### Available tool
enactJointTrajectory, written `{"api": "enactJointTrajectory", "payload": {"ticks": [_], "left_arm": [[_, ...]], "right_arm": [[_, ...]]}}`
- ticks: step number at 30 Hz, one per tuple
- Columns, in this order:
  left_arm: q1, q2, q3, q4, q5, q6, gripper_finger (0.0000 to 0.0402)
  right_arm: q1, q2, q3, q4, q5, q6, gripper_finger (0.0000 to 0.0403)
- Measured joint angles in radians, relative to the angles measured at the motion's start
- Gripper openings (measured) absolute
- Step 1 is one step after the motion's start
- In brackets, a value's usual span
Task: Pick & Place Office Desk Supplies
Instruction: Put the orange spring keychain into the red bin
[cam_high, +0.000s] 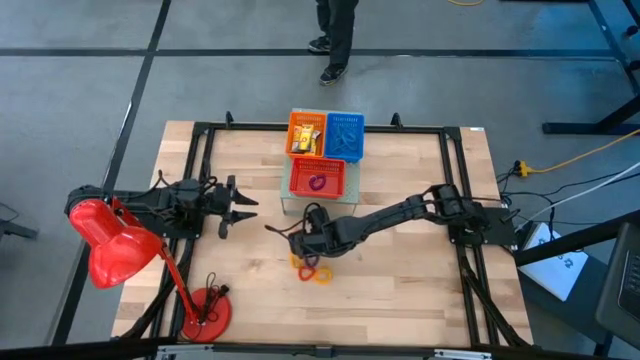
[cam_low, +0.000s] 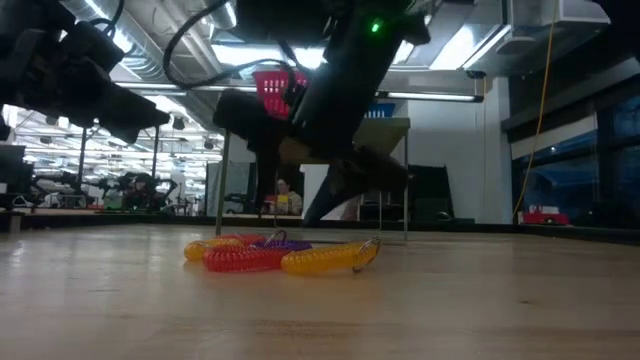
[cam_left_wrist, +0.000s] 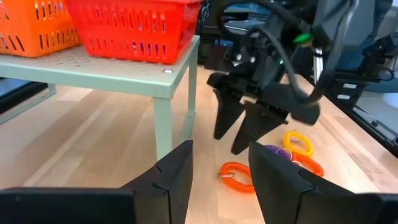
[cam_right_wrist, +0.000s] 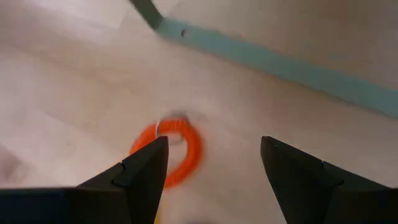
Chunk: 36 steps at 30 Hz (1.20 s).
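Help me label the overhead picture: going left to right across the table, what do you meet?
Red desk lamp → left claw → right claw → pile of coil loops → right arm's base.

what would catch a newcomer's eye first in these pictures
Probably the big red desk lamp at the table's front left, beside the waiting left gripper. Next, the right gripper, open, hovers mid-table over a cluster of bright coil loops, with an orange loop between its fingers' line of sight. Behind them, orange, blue and red mesh baskets sit on a small green stand.
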<state>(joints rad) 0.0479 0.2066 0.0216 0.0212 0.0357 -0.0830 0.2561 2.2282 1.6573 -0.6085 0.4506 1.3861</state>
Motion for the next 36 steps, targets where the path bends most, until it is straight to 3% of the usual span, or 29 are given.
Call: {"api": "enactJointTrajectory", "payload": {"ticks": [5,26,31,36], "left_arm": [[0.000,0.000,0.000,0.001,0.000,0.000,0.0150],[0.000,0.000,0.000,0.003,0.001,0.000,0.0150],[0.000,0.000,0.000,0.004,0.001,0.000,0.0150],[0.000,0.000,0.000,0.004,0.001,0.000,0.0150]], "right_arm": [[-0.002,0.029,0.002,0.090,0.006,-0.008,0.0244],[0.034,0.111,0.003,0.138,0.024,0.045,0.0147],[0.037,0.123,0.004,0.142,0.007,0.056,0.0103],[0.042,0.133,0.005,0.154,0.009,0.085,0.0032]]}}
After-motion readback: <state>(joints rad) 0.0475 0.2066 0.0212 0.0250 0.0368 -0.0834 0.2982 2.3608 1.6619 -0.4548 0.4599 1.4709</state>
